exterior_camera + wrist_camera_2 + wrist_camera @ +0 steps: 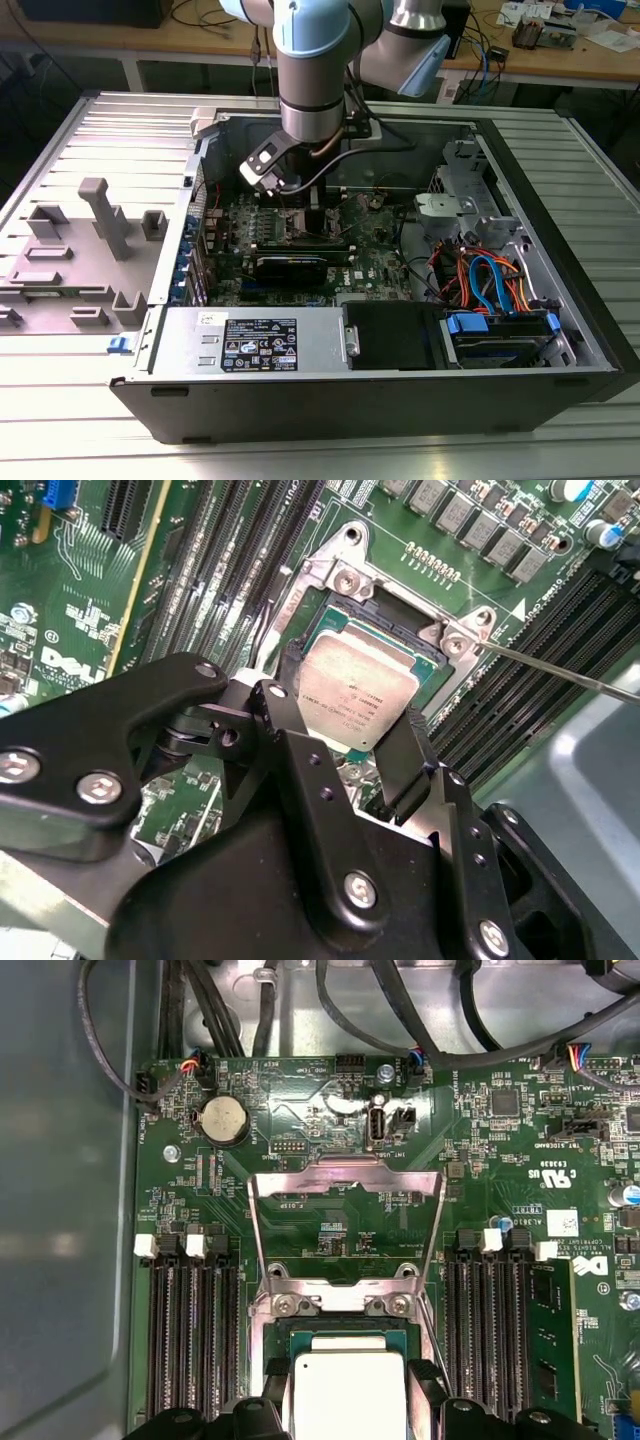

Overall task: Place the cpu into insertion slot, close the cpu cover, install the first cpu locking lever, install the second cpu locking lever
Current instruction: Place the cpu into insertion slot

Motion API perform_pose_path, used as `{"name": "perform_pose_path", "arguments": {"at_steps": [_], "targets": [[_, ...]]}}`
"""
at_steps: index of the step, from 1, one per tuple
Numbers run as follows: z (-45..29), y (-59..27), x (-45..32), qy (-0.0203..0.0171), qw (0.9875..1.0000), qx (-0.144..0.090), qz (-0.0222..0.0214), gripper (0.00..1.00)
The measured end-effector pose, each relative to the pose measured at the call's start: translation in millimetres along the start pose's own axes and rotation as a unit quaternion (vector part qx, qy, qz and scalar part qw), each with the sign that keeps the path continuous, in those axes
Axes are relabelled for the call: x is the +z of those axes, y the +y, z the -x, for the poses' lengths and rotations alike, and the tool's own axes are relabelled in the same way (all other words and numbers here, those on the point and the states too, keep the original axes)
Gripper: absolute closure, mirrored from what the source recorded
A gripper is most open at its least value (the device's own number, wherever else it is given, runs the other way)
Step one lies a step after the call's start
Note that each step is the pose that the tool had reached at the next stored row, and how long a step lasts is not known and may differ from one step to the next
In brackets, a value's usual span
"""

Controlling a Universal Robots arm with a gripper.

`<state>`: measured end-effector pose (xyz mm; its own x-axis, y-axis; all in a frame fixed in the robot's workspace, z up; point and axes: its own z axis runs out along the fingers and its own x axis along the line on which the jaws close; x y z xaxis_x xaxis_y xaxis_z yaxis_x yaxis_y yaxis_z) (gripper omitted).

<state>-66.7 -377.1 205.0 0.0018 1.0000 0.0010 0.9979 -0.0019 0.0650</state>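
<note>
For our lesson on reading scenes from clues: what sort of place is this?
Probably a robotics or electronics lab: a robot arm reaches into an open computer case, its gripper holding the cpu over the motherboard, with a cluttered workbench behind.

Electronics lab: cable-strewn workbench (580, 62), opened computer case (380, 405).

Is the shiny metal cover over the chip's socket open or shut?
Open. In the first wrist view the cpu cover stands flipped back, off the insertion slot, with the cpu not under it.
</note>
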Motion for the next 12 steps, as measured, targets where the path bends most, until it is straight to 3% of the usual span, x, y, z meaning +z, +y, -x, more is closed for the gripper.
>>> {"name": "perform_pose_path", "arguments": {"at_steps": [12], "targets": [[-0.2,-0.3,4.4,-0.0001,1.0000,0.001,-0.0003,0.46]]}}
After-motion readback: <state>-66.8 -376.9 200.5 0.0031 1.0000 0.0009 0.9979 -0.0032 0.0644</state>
